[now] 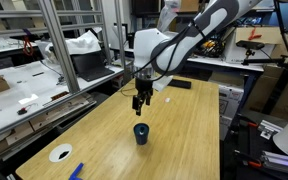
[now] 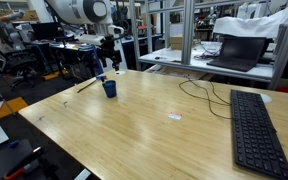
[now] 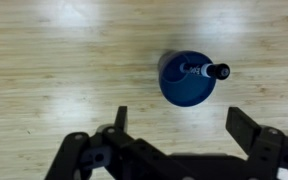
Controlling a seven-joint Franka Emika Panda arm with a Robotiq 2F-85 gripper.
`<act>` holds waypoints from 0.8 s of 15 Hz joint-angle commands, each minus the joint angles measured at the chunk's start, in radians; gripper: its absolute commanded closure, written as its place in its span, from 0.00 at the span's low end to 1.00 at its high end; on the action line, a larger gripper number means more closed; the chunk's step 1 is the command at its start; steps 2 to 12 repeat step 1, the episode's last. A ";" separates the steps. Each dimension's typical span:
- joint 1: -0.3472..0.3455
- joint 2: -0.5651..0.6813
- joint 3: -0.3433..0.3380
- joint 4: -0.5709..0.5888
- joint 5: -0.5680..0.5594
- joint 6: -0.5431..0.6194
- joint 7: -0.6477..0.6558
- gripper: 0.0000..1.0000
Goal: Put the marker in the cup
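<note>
The marker (image 3: 208, 71) stands in the cup (image 3: 184, 88) — its tip leaning past the rim — while the claw (image 1: 141, 101) hangs wide and empty above the counter (image 1: 189, 125).

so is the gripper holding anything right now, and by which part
Nothing is held: the gripper is open and empty above the cup, and the marker sits in the cup.
</note>
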 commanded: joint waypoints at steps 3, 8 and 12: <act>-0.017 0.011 0.010 0.081 0.044 -0.163 -0.054 0.00; -0.017 0.011 0.010 0.081 0.044 -0.163 -0.054 0.00; -0.017 0.011 0.010 0.081 0.044 -0.163 -0.054 0.00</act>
